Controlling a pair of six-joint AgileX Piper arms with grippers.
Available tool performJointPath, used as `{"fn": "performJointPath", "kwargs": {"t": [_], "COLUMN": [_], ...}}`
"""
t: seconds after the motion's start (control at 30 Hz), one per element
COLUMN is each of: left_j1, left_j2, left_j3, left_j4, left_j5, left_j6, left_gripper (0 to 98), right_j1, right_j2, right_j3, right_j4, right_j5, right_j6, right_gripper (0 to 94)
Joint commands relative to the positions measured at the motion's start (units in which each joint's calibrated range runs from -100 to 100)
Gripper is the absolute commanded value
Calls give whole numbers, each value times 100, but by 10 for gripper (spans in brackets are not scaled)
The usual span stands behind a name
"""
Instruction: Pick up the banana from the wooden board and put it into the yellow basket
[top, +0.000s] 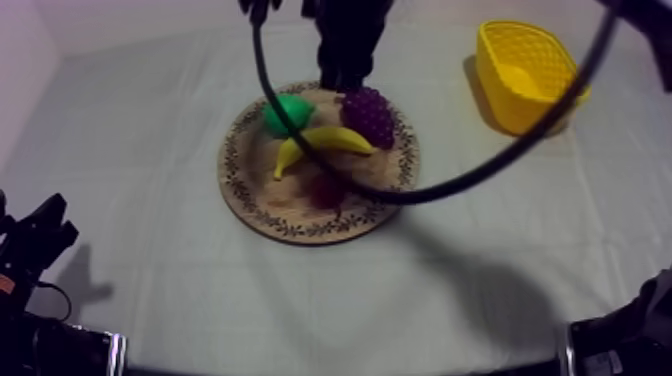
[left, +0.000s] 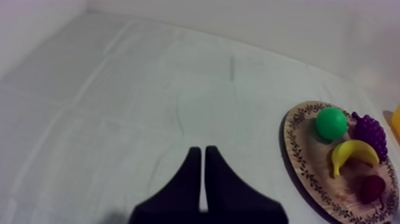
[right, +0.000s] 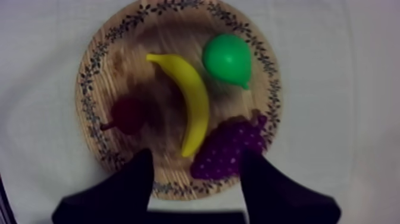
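The right gripper (right: 196, 156) hung over the round wooden board (right: 95, 89), its fingers (right: 134, 179) spread wide with nothing between them. The banana (right: 193, 101) lay flat on the board just beyond the fingertips, its near end in line with the gap. A bunch of grapes (right: 229, 146) sat just ahead of one finger, seemingly touching that end. A small red fruit (right: 128, 114) lay ahead of the other finger, and a pear (right: 227, 58) beyond the grapes. The yellow basket (top: 500, 95) stood on the worktop (top: 150, 150), well apart from the board. The left gripper (left: 202, 149) rested with fingers (left: 190, 179) pressed into a narrow wedge, holding nothing
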Motion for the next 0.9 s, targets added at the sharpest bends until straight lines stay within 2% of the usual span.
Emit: {"fn": "performJointPath", "kwargs": {"t": [0.0, 0.4, 0.87], "left_j1": [2, 2, 2], "left_j2": [0, 0, 0], "left_j3": [1, 1, 1], "left_j4": [0, 0, 0], "left_j5": [-1, -1, -1], "left_j6": [-1, -1, -1], "left_gripper": [0, 0, 0], "right_j1": [-9, 23, 140], "right_j2": [546, 1992, 2908], "right_j3": [-92, -554, -996], "right_j4": [5, 137, 98], "right_j5": [-47, -487, -666], "right_j6": [16, 57, 178], "right_gripper": [439, 438, 430]}}
